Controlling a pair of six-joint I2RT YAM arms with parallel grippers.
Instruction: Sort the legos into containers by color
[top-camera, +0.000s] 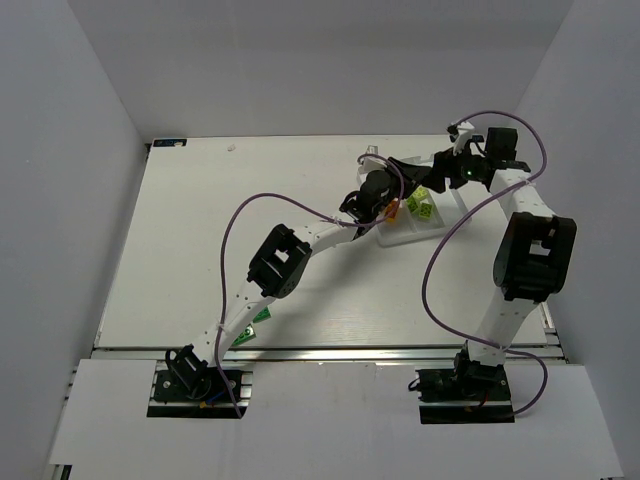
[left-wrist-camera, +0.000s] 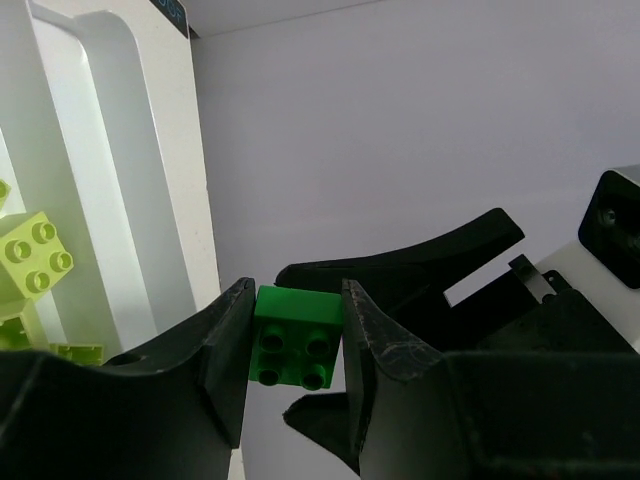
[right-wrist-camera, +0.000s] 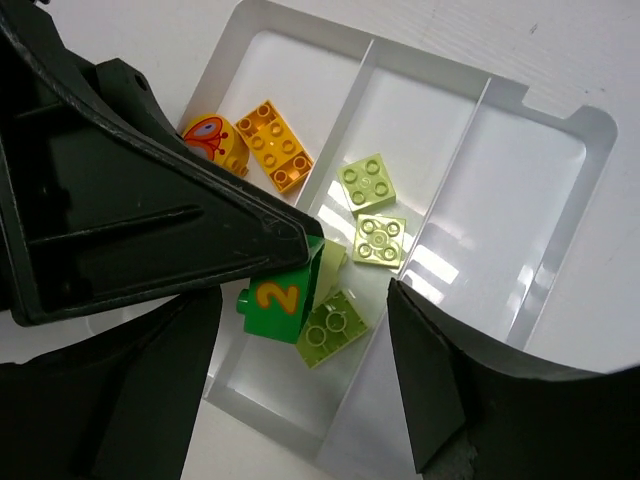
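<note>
My left gripper (left-wrist-camera: 297, 298) is shut on a dark green lego (left-wrist-camera: 295, 345), gripped by its sides. In the right wrist view this lego (right-wrist-camera: 272, 305) bears an orange "2" and hangs over the white tray (right-wrist-camera: 560, 150), near the yellow-green legos (right-wrist-camera: 368, 182). The tray's left compartment holds an orange lego (right-wrist-camera: 272, 145) and an orange rounded piece (right-wrist-camera: 212, 140). The middle compartment holds four yellow-green legos. The right compartment (right-wrist-camera: 500, 200) is bare. My right gripper (right-wrist-camera: 303, 292) is open and empty well above the tray. In the top view both grippers, left (top-camera: 385, 205) and right (top-camera: 412, 178), meet over the tray (top-camera: 445, 215).
The tray lies at the table's far right. Two small green pieces (top-camera: 260, 316) lie on the table under the left arm's forearm. Purple cables loop over both arms. White walls close off the back and sides.
</note>
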